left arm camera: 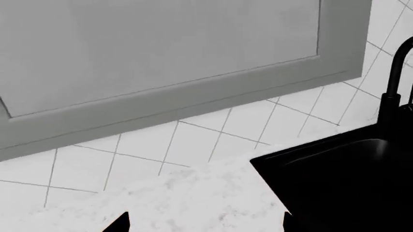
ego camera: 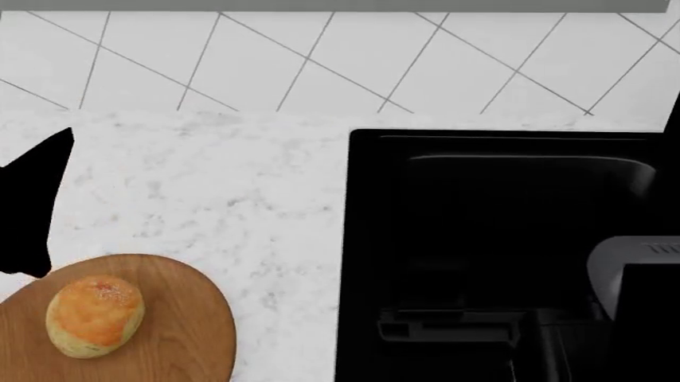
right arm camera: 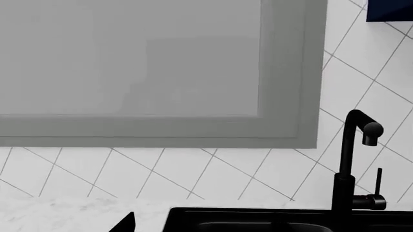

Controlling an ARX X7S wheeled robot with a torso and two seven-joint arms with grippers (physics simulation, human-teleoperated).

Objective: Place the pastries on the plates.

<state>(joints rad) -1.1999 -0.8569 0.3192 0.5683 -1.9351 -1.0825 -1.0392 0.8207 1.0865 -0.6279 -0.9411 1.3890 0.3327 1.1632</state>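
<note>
In the head view a golden-orange pastry (ego camera: 95, 315) lies on the brown wooden plate (ego camera: 186, 318) at the near left of the white marble counter. A black part of my left arm (ego camera: 32, 207) shows just beyond the plate, apart from the pastry. My left gripper (left arm camera: 203, 224) is open over bare counter beside the sink, with nothing between its fingertips (left arm camera: 121, 224). Only one fingertip (right arm camera: 126, 224) of my right gripper (right arm camera: 206, 227) shows, set wide of centre. The other is lost against the black sink, and nothing is held.
A black sink (ego camera: 510, 239) fills the right half of the counter, with a black faucet (right arm camera: 351, 159) at its back. White diagonal wall tiles (ego camera: 318, 56) and a grey cabinet (left arm camera: 161, 58) rise behind. My right arm (ego camera: 638, 310) hangs over the sink's near right.
</note>
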